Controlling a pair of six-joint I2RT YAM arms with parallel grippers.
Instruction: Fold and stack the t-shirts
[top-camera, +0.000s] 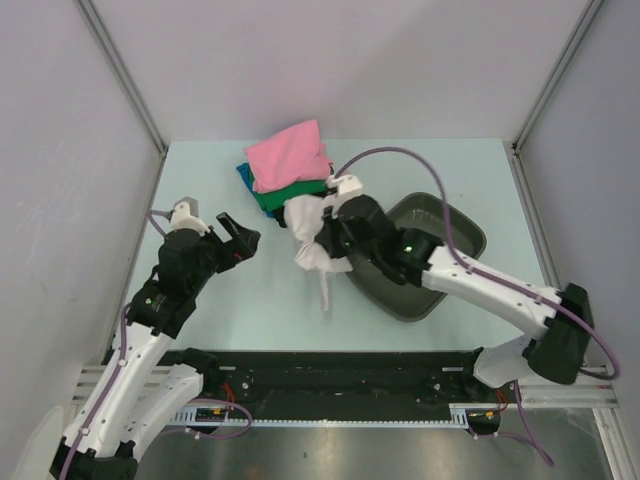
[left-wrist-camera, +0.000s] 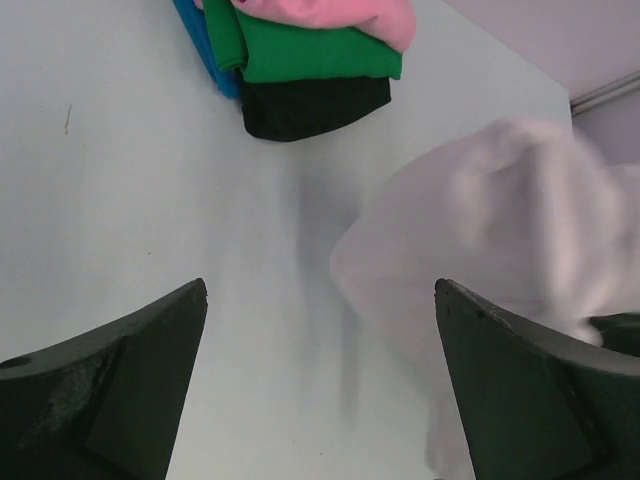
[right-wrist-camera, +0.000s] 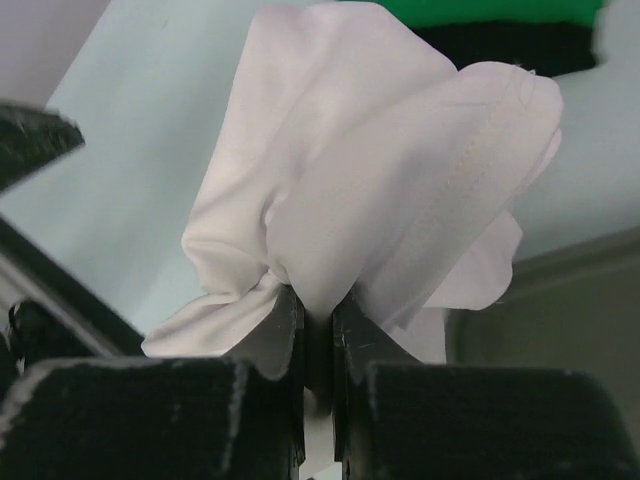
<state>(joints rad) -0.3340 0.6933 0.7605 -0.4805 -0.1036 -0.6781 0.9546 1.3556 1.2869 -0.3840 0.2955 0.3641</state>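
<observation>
Here the right gripper (right-wrist-camera: 318, 322) was clenched on a bunch of the white t-shirt (right-wrist-camera: 380, 170), held at the centre of the top view between the tray (top-camera: 462, 236) at right and the folded stack (top-camera: 288, 165) of coloured t-shirts above. The left gripper (top-camera: 236, 242) hung released at centre left. Judging by this, the shirt was being fetched for folding; next it would need spreading flat, likely with a second grip.

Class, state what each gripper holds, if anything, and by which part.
Right gripper: shut on a bunched fold of the white t-shirt; which part cannot be told. Left gripper: open, empty.
</observation>
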